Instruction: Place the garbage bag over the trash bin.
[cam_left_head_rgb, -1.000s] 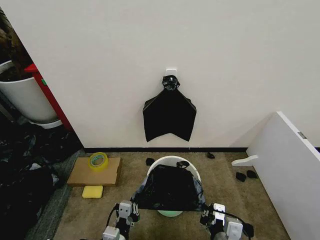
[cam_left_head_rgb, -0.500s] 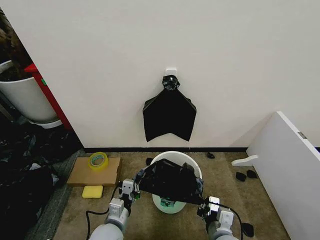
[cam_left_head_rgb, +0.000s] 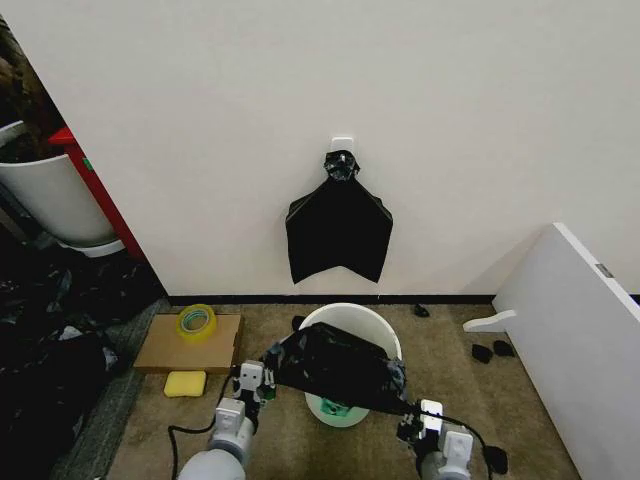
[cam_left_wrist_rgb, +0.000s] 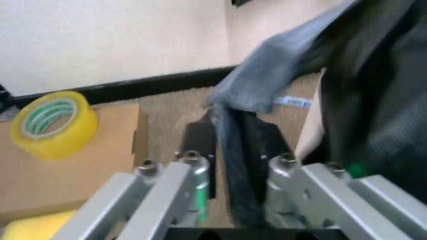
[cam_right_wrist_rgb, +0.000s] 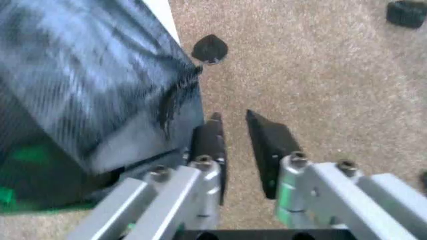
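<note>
Plain cream wall (cam_left_head_rgb: 450, 120) with black baseboard (cam_left_head_rgb: 230, 299) above brown carpet (cam_left_head_rgb: 450, 375), evenly lit.

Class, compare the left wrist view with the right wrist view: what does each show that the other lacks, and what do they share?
Left wrist: a yellow tape roll on cardboard; the left gripper, jaws opening around a strip of the garbage bag. Right wrist: a black scrap on carpet; the right gripper, jaws apart, bag beside them. Shared: bag and carpet.

Yellow tape roll (cam_left_head_rgb: 197, 322) on cardboard (cam_left_head_rgb: 189, 343), sponge (cam_left_head_rgb: 185, 383) beside
</note>
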